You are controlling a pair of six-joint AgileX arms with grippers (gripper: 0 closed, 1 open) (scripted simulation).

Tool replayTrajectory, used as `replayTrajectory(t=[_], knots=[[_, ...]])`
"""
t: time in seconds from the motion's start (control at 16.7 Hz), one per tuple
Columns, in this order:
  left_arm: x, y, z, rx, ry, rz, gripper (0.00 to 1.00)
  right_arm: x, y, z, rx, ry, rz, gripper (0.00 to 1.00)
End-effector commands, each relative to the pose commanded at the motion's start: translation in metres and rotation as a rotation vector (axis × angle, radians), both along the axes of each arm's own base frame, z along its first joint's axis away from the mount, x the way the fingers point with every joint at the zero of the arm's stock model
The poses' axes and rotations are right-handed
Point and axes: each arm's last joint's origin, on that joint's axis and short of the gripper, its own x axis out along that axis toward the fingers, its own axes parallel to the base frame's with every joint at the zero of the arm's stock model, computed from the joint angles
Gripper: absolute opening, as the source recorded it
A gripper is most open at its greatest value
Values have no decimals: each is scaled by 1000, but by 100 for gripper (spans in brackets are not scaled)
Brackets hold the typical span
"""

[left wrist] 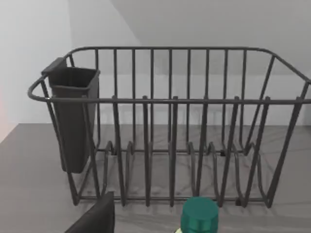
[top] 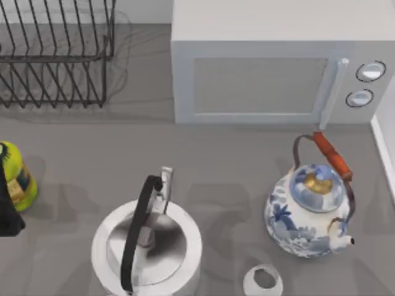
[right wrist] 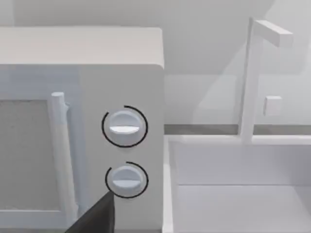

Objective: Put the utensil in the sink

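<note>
1. The utensil is hard to pick out. My best guess is the small white cupped piece lying at the near edge of the table, but it is cut off there and I cannot tell for sure.
2. It is sitting just in front of the blue-and-white teapot, apart from it, with the steel kettle standing near on its left.
3. The sink is waiting past the right side of the microwave, with its tap rising behind the basin.
4. The right gripper is facing the microwave's knobs and the sink. I cannot tell whether it is released or clenched.
5. The left gripper is hanging at the left edge beside the yellow bottle, looking toward the dish rack. Its state is also unclear.
6. Likely risks: an arm reaching down is passing close to the teapot's tall handle and could tip it. A rounded piece gripped off-centre could slip out. A low carry could be clipping the sink's rim.
</note>
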Motion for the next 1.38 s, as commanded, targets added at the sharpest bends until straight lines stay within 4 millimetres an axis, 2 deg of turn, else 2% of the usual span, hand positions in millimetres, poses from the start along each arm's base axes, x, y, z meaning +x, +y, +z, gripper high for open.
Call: replayTrajectory(t=[0.24,0.42,0.72,1.02,1.2,1.38], knots=[[0,0,0,0,0,0,100,0,-2,5,-6,35,-19,100],[0,0,0,0,0,0,100,3,-8,19,-21,170,-73,100],[0,0,0,0,0,0,100,27,-30,39,2,626,-187,100],[0,0,0,0,0,0,100,64,-70,40,127,1134,-266,100],[0,0,0,0,0,0,100,80,-94,39,213,1336,-286,100],[0,0,0,0,0,0,100,90,-114,36,281,1461,-292,100]])
